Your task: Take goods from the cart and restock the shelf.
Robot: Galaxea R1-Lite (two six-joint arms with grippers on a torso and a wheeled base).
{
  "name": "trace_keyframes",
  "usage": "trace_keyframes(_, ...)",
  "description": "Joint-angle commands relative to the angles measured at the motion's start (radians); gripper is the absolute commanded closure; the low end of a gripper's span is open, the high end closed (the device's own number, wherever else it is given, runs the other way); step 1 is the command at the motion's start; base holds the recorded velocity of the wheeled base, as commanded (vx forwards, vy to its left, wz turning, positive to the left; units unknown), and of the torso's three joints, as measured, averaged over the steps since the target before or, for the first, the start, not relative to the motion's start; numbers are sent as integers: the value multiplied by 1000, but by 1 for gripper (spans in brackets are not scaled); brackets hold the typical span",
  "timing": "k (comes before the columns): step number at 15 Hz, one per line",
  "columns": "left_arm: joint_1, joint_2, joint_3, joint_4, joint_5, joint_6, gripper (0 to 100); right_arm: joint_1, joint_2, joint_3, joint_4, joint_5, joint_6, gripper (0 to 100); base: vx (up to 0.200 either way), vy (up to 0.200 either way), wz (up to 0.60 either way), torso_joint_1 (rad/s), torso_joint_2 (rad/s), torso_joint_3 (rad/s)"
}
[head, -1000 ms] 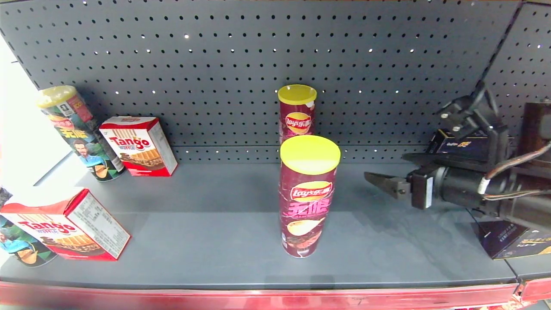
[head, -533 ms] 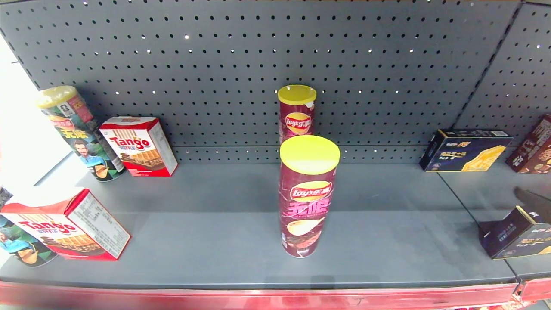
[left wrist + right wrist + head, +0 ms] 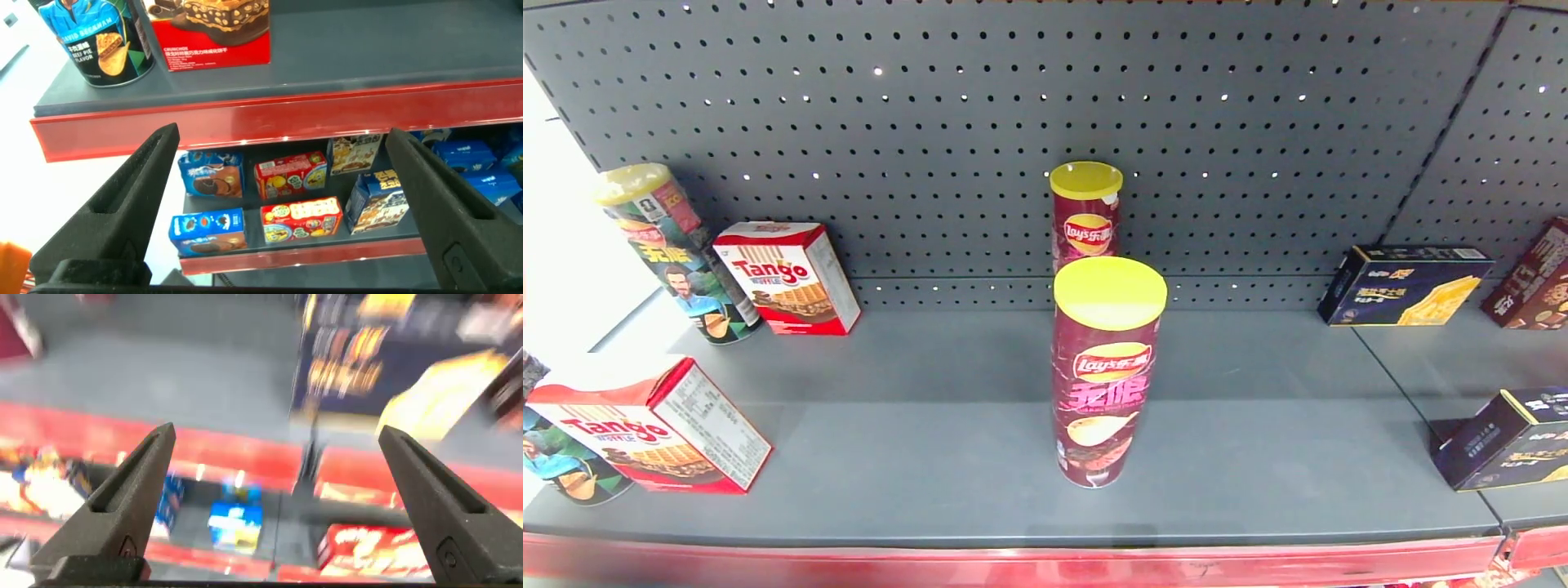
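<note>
I see my left gripper (image 3: 282, 137) and right gripper (image 3: 275, 434) both spread wide and empty, the front maroon chip can (image 3: 1107, 371) upright mid-frame on the grey shelf (image 3: 915, 465)

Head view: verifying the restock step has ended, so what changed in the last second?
The right gripper, open, withdrew rightward from beside the front chip can to before the shelf's red edge. That can, the rear chip can and the wafer boxes stayed put.
</note>
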Motion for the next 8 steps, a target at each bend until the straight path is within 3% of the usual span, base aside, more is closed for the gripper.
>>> trace_keyframes(1, 0, 0, 1, 0, 0, 1, 0, -4, -87, 87, 19, 51, 4, 0, 0, 0, 0, 0, 0, 0)
trace_keyframes(3, 0, 2, 1, 0, 0, 1, 0, -9, -85, 79, 38, 160, 1, 0, 0, 0, 0, 0, 0, 0)
trace_keyframes(4, 0, 0, 1, 0, 0, 1, 0, -7, -85, 79, 38, 151, 4, 0, 0, 0, 0, 0, 0, 0)
trace_keyframes(8, 0, 0, 1, 0, 0, -2, 0, -24, -85, 89, 25, -188, 37, 0, 0, 0, 0, 0, 0, 0)
